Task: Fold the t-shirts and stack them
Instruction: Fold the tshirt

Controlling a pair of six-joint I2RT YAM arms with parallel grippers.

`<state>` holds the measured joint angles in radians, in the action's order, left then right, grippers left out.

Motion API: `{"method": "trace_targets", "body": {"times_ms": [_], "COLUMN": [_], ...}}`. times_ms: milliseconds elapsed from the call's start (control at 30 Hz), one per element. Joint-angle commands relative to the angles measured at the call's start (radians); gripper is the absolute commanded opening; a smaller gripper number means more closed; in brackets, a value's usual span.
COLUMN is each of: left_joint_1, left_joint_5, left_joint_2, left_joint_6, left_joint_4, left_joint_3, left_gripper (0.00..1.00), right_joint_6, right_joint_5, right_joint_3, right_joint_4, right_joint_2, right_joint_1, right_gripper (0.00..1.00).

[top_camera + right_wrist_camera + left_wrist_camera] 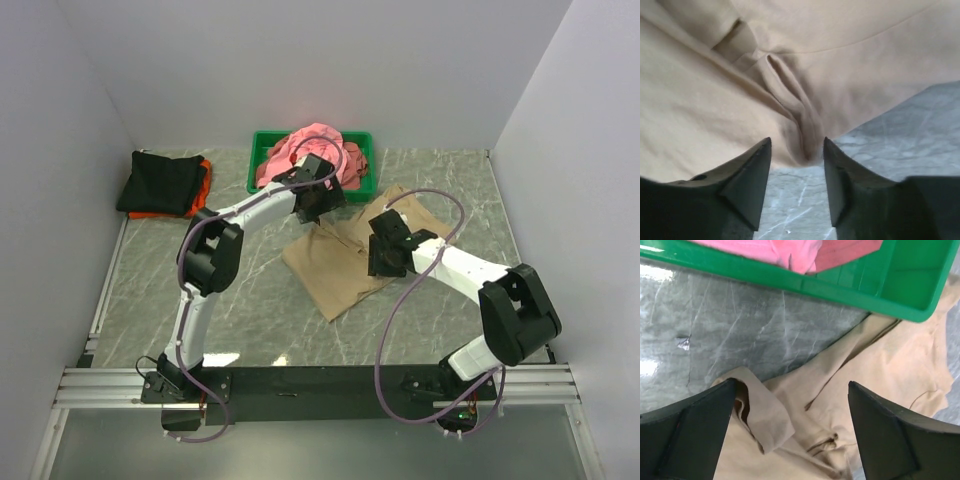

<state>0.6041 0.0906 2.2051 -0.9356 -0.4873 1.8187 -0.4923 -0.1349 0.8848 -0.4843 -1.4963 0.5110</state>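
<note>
Black t-shirt (pixel 160 180) folded on orange t-shirt (pixel 204 178); tan cloth t-shirt (pixel 345 270), pink t-shirts (pixel 312 143) unfolded; left tool (pixel 792 385), right tool (pixel 796 142) open.

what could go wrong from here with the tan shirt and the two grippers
1. The right gripper is open with a bunched ridge of the tan t-shirt at its tips; closing there may pinch several layers and lift it crumpled.
2. The left gripper hangs open above a folded-over flap, near the green tray; the cloth runs up to the tray's corner, so a pull might snag or drag the tray.
</note>
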Motion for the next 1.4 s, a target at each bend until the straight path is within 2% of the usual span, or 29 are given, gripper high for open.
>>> {"method": "trace_targets", "body": {"times_ms": [0,33,133,300,400,500,667,833,1000,1267,1367], "left_joint_1": [0.013,0.013,0.013,-0.007,-0.027,-0.055,-0.18,-0.271,-0.306,-0.31,-0.311], "left_joint_5": [0.017,0.024,0.064,0.158,0.199,0.235,0.235,0.27,0.304,0.297,0.302], "left_joint_2": [-0.103,-0.125,-0.224,-0.37,-0.451,-0.577,-0.803,-1.053,-1.215,-1.243,-1.223], "left_joint_6": [0.047,0.053,0.06,0.072,0.069,0.043,-0.032,-0.08,-0.124,-0.144,-0.141], "left_joint_4": [-0.011,-0.011,-0.007,-0.034,-0.062,-0.06,-0.065,-0.129,-0.215,-0.232,-0.235], "left_joint_3": [0.016,-0.016,-0.102,-0.19,-0.235,-0.367,-0.68,-0.922,-1.044,-1.064,-1.046], "left_gripper": [0.99,0.99,0.99,0.99,0.99,0.99,0.99,0.99,0.99,0.99,0.99], "right_joint_6": [-0.041,-0.046,-0.031,0.004,0.037,0.078,0.136,0.144,0.175,0.181,0.149], "right_joint_5": [-0.086,-0.116,-0.123,-0.147,-0.105,-0.08,-0.147,-0.21,-0.216,-0.19,-0.2], "right_joint_3": [0.061,0.071,0.092,0.124,0.158,0.207,0.362,0.497,0.542,0.551,0.554], "right_joint_4": [-0.025,-0.049,-0.069,-0.082,-0.07,-0.03,-0.094,-0.171,-0.169,-0.172,-0.192], "right_joint_2": [0.031,0.036,0.059,0.091,0.081,0.032,-0.2,-0.384,-0.453,-0.527,-0.548], "right_joint_1": [-0.008,-0.008,0.0,0.081,0.151,0.279,0.472,0.514,0.515,0.558,0.558], "right_gripper": [0.57,0.62,0.68,0.71,0.72,0.72,0.72,0.66,0.58,0.51,0.3]}}
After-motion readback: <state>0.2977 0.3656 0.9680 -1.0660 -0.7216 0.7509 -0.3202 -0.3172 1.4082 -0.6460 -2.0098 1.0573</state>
